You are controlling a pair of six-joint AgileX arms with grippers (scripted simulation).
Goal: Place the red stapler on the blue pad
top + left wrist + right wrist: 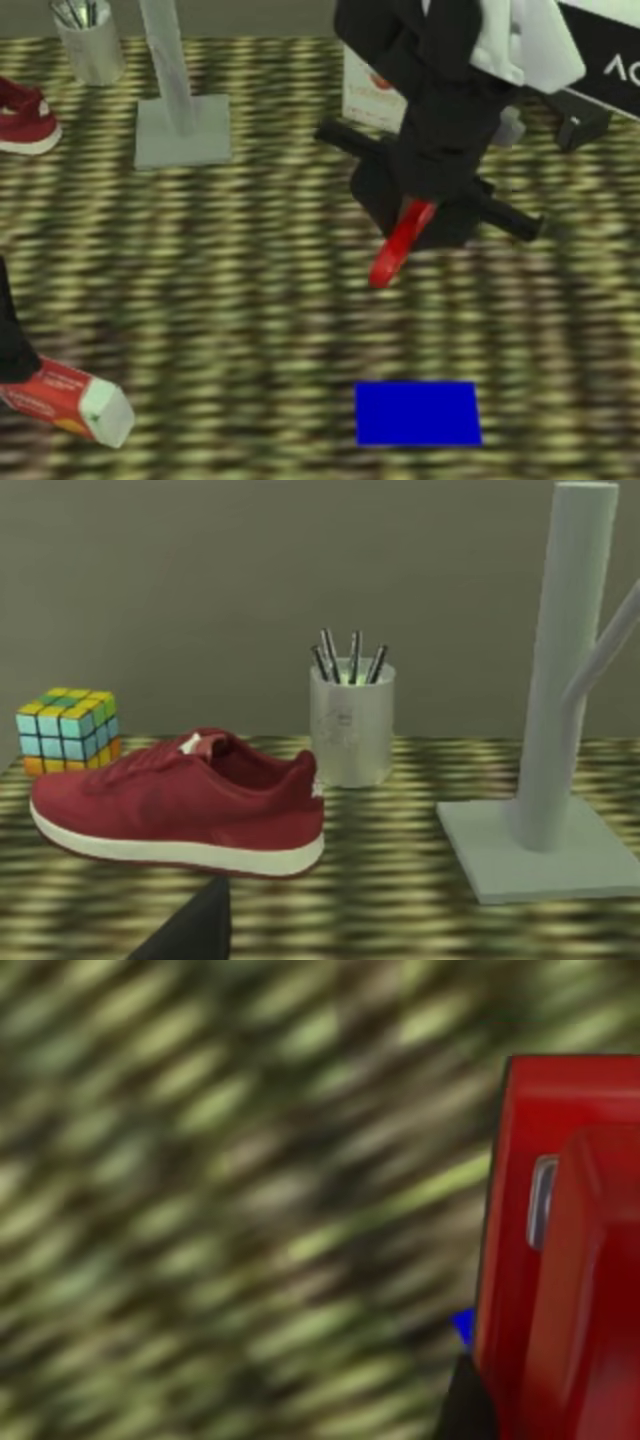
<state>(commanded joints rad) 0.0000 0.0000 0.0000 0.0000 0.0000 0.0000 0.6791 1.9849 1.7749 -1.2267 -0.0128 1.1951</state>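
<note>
Clamped in our right claw (415, 222), stapler (398, 247) hangs above the counter; next we carry it nearer, over the pad (418, 412).

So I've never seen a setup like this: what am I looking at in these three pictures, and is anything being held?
It is a rendered scene of two AgileX robot arms at a table. One picture looks down from above; the other two come from cameras on each arm's wrist. In the overhead view the right gripper holds the red stapler above the table, short of the blue pad. The right wrist view shows that stapler up close. The left arm sits at the table's left edge; its camera sees a red shoe, a puzzle cube, a pen cup and a white stand. A red-and-white carton lies at front left.
</note>
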